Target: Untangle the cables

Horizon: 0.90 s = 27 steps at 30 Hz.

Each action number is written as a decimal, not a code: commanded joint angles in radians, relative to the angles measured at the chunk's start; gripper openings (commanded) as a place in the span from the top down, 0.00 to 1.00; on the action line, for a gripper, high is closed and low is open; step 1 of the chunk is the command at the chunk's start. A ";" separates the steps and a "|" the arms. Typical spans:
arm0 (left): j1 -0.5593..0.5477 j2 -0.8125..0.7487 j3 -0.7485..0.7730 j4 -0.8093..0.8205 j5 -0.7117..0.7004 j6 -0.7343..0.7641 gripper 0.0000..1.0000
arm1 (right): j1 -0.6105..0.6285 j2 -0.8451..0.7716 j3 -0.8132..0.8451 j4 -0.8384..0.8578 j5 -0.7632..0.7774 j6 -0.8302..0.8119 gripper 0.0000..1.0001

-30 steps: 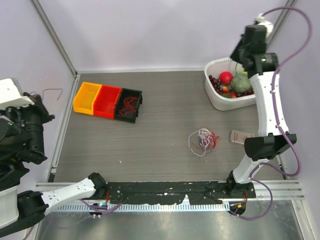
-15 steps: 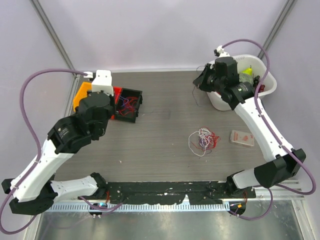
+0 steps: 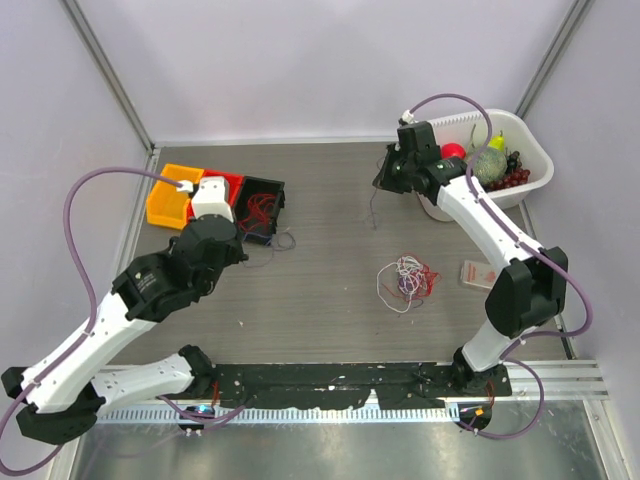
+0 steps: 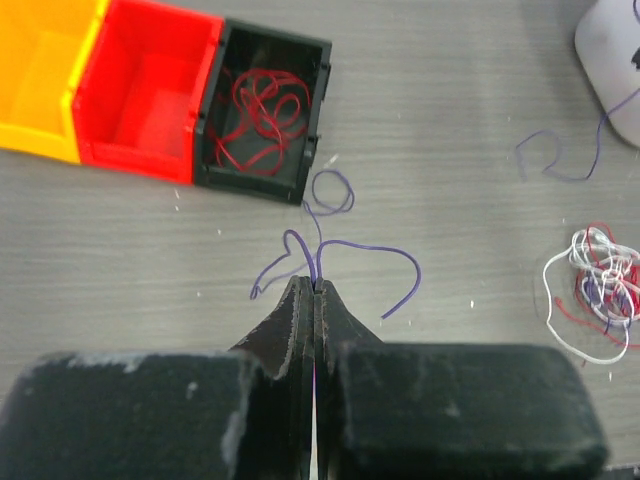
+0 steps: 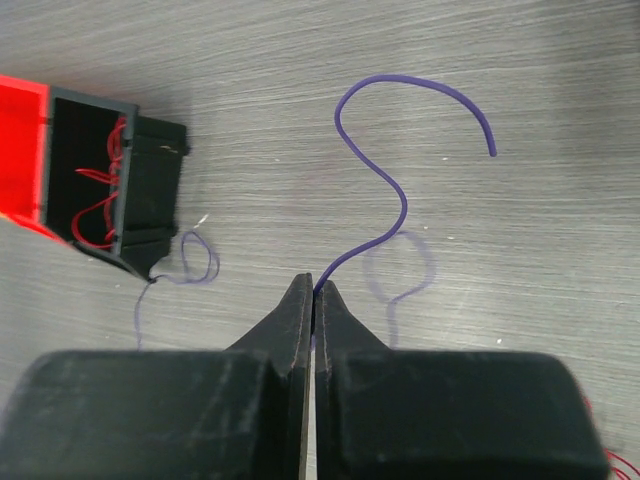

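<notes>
The cables [image 3: 405, 280] lie as a small tangle of red, white and dark strands on the grey table, right of centre, and show at the right edge of the left wrist view [image 4: 595, 290]. My left gripper [image 3: 250, 245] [image 4: 315, 285] is shut on a thin purple wire [image 4: 345, 250] just in front of the black bin [image 4: 265, 110]. My right gripper [image 3: 380, 185] [image 5: 315, 285] is shut on another thin purple wire [image 5: 400, 200], which hangs in an S-curve above the table left of the white basket.
Orange [image 3: 172, 195], red [image 3: 228, 182] and black [image 3: 262, 205] bins stand in a row at the back left; the black one holds red wires. A white basket [image 3: 470, 208] of fruit sits at the back right. A small card [image 3: 485, 273] lies right of the tangle.
Both arms swung inward over the table. The left gripper came from the far left to the black bin with its purple wire. The right gripper moved left off the basket.
</notes>
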 commanded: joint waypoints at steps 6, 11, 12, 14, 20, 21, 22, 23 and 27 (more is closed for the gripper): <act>0.000 -0.087 -0.087 -0.103 0.056 -0.181 1.00 | -0.001 0.078 0.042 -0.039 0.138 -0.133 0.96; 0.000 -0.124 -0.112 -0.129 0.045 -0.198 1.00 | -0.001 0.161 0.105 -0.083 0.178 -0.179 0.85; -0.002 -0.125 -0.110 -0.133 0.045 -0.198 1.00 | -0.002 0.190 0.127 -0.096 0.186 -0.182 0.77; -0.002 -0.119 -0.098 -0.147 0.047 -0.197 1.00 | -0.001 0.226 0.160 -0.142 0.189 -0.182 0.63; -0.002 -0.113 -0.109 -0.138 0.087 -0.180 1.00 | 0.128 0.236 0.187 -0.143 0.157 -0.149 0.34; 0.000 -0.113 -0.115 -0.132 0.091 -0.178 1.00 | 0.144 0.234 0.181 -0.111 0.143 -0.139 0.34; -0.002 -0.108 -0.117 -0.127 0.094 -0.177 1.00 | 0.183 0.237 0.164 -0.090 0.102 -0.135 0.34; 0.000 -0.105 -0.117 -0.127 0.099 -0.177 1.00 | 0.199 0.243 0.154 -0.041 0.077 -0.132 0.34; -0.002 -0.099 -0.110 -0.121 0.117 -0.172 1.00 | 0.274 0.328 0.141 0.071 -0.046 -0.070 0.45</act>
